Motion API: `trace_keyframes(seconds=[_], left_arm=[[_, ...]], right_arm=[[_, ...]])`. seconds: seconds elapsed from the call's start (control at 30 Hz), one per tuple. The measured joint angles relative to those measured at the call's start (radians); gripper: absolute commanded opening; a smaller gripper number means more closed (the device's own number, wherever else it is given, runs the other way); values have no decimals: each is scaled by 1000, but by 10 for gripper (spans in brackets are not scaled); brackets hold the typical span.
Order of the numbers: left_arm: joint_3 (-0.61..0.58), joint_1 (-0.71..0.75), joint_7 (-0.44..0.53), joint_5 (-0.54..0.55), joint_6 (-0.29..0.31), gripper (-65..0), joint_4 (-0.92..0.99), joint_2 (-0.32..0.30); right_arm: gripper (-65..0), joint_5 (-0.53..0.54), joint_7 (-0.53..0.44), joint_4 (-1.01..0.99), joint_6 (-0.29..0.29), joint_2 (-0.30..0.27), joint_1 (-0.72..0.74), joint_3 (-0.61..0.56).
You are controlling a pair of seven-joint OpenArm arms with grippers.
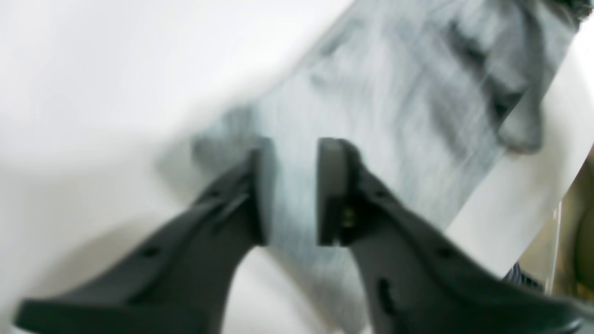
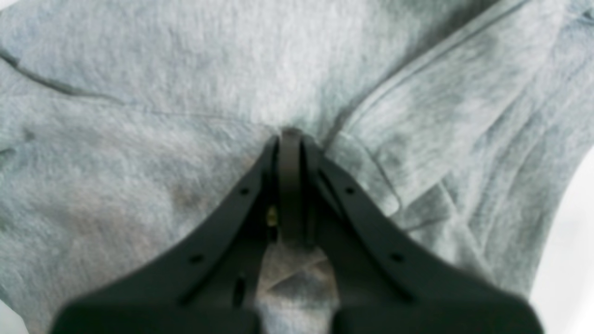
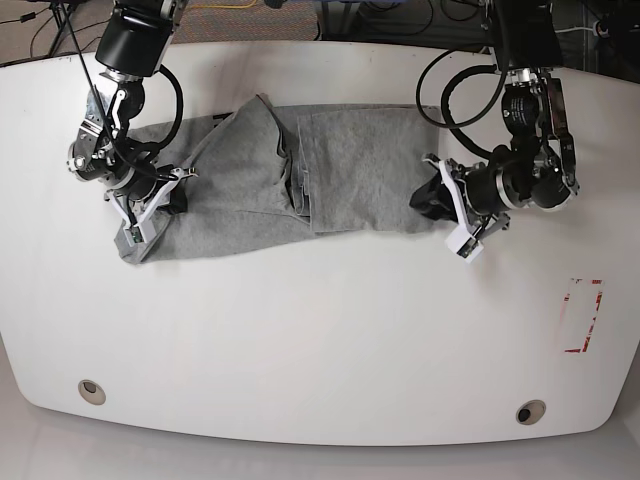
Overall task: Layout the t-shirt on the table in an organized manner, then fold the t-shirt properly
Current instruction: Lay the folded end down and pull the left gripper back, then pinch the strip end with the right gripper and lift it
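The grey t-shirt [image 3: 300, 185] lies rumpled across the desk [image 3: 320, 330]. The right pincer [image 2: 290, 134] is clenched on its cloth. The left pincer [image 1: 292, 190] shows a gap over an edge; grip unclear.

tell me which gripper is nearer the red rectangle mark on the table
Left. The left gripper sits at the t-shirt's end on the same side of the table as the red rectangle mark. The right gripper is at the shirt's opposite end, far across the table.

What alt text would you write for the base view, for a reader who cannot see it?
A grey t-shirt lies stretched and creased across a white table, seen from above. Two robot arms meet it, one at each end: the right claw and the left claw. A red rectangle mark sits near one table edge.
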State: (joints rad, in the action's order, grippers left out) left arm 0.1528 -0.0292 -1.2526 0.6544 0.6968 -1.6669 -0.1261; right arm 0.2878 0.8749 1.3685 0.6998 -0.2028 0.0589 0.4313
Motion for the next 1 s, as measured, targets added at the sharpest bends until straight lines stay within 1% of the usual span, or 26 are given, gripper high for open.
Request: trace_keyframes(seconds=[0.17,0.3,0.4,0.5,0.63,0.77,0.83,0.9,1.0], left_arm=[[-7,11,18,-6,0,-594,37,-8],[0,26,46,-56,0,-593,79,-26],[0,40,80,-68,0,-593,117,-34],[-10,45,117,-74,0,-593,166,-45],[-43,30,194,-68,5,-592,247,-65],[-52,15,261,-67,12,-590,311,-74],[-51,12,306,-65,20,-590,343,-77],[-51,5,343,-61,27,-590,374,-78],[-51,-14,380,-58,39,-590,426,-87]], right_arm=[[-650,0,0,0,0,0,0,0],[-650,0,0,0,0,0,0,0],[-650,0,5,7,0,0,1,0],[-650,-20,28,37,0,5,-1,-4],[-648,-42,93,100,-4,24,-9,1],[-645,-45,167,183,0,44,-8,-2],[-625,-36,194,246,1,50,1,-1],[-569,-34,235,304,-1,46,19,0],[-453,-32,280,381,-1,42,42,2]])
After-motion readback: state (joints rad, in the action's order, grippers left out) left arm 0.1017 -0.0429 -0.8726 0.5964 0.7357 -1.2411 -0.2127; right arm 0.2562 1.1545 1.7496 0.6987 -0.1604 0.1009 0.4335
